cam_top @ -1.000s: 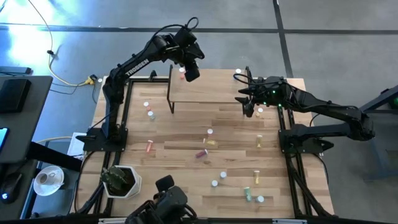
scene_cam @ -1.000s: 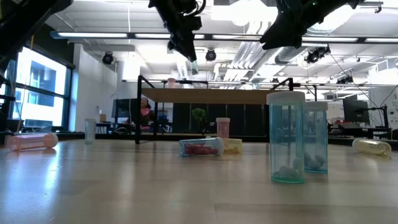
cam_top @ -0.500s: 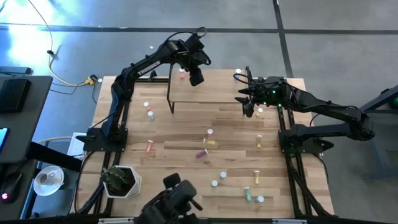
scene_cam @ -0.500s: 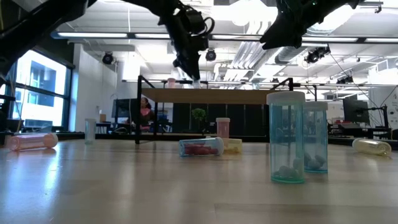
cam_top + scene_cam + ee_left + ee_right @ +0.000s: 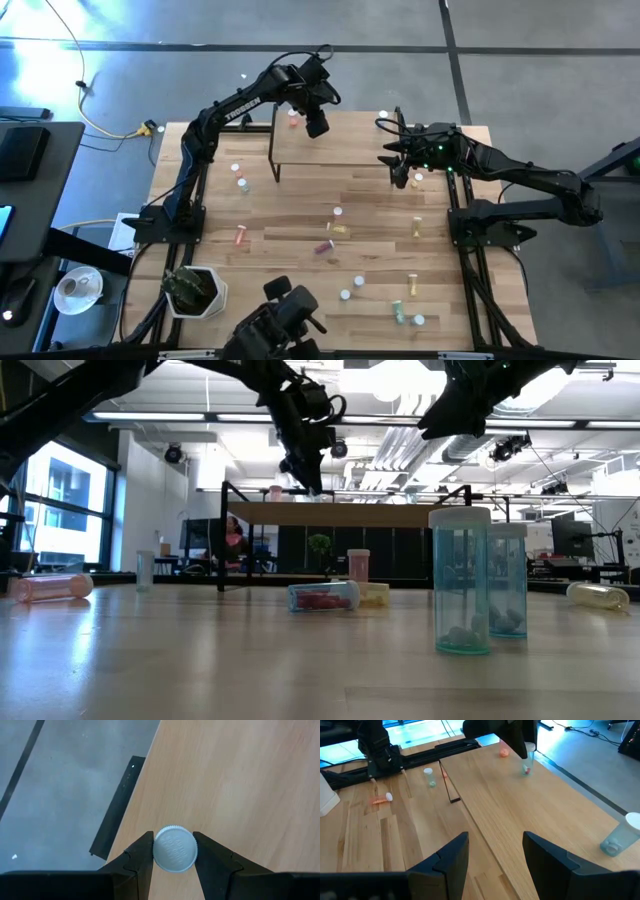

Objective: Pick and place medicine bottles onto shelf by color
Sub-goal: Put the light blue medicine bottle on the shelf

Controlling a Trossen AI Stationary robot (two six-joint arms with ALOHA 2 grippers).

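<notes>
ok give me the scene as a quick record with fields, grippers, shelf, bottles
left gripper: over the shelf's left end, shut on a white-capped bottle
right gripper: open, holds nothing, by the shelf's right end
on shelf: a pink bottle near the left back corner, a blue one near the right back corner
table: bottles scattered, some upright, some lying
plant pot: front left corner

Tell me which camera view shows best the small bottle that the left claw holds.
The left wrist view: the small white-capped bottle sits between the left claw's fingers, above the light-wood shelf. The right wrist view shows it far off, under the claw. The high and low views mostly hide it.
</notes>
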